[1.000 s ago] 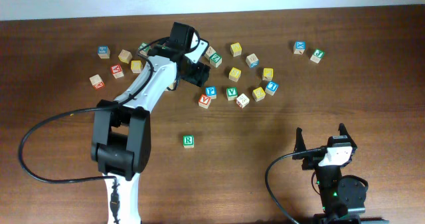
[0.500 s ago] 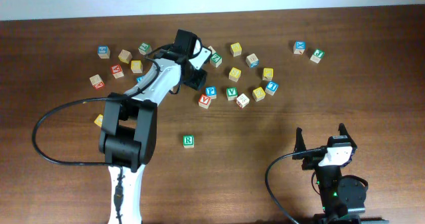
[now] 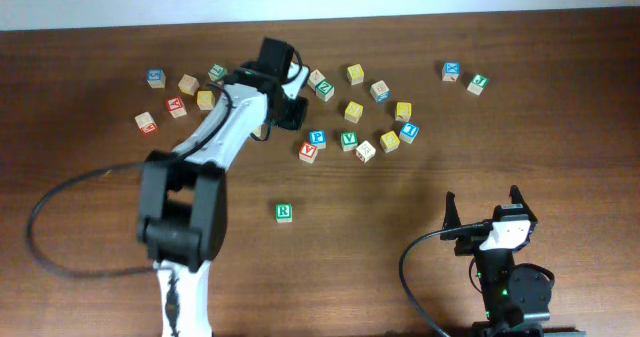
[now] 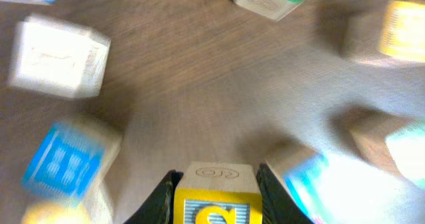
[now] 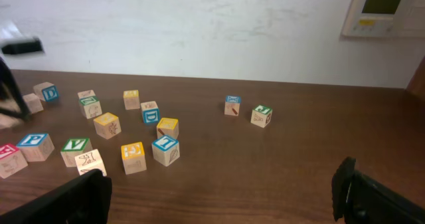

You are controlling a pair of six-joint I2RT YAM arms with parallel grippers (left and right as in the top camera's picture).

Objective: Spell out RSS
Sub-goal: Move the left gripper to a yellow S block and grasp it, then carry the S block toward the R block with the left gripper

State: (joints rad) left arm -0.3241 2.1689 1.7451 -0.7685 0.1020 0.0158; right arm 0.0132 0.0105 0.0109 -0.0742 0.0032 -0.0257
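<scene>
A green R block [image 3: 284,212] lies alone on the brown table [image 3: 400,197], in front of the scattered letter blocks. My left gripper [image 3: 283,112] reaches into the back cluster. In the left wrist view this gripper [image 4: 216,192] is shut on a wooden block with a yellow face [image 4: 216,181]. Both black fingers [image 4: 163,195] press its sides, and its letter is cut off by the frame edge. My right gripper [image 3: 482,209] rests near the front right, open and empty, and the right wrist view shows its fingertips [image 5: 80,194] wide apart over bare wood.
Several letter blocks lie across the back: a blue P [image 3: 316,137], a green V [image 3: 349,139], yellow ones [image 3: 354,110], a pair at far right [image 3: 452,71] and a group at left [image 3: 176,106]. A black cable [image 3: 415,252] loops beside the right arm.
The left gripper's jaws have come together on the yellow-faced block. The left arm swayed slightly right and back. The right arm has not moved.
</scene>
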